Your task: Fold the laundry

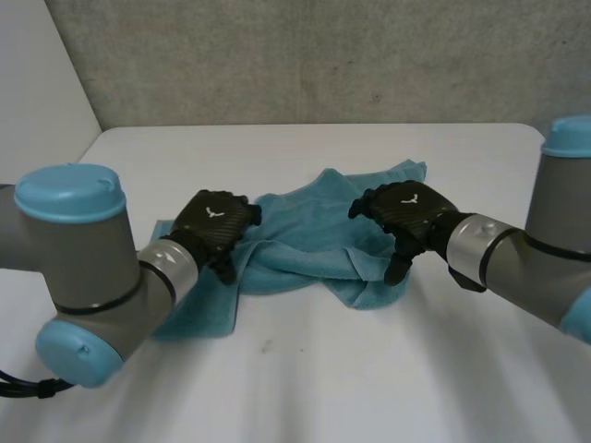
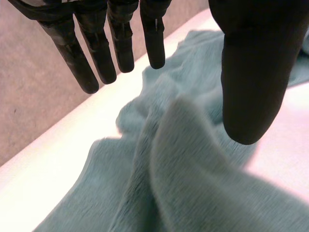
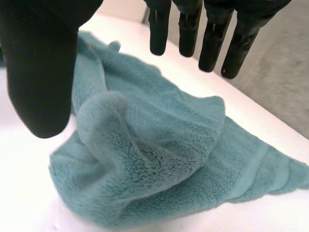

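The head camera sat behind and between the arms, looking down over the table toward the wall. Each wrist camera looked from close along its palm, past the left hand and the right hand. All three views shared the teal towel.

In the head view, the towel is partly covered by the left hand and the right hand; one edge is concealed behind the left forearm. In the left wrist view, its near end is cut off by the frame.
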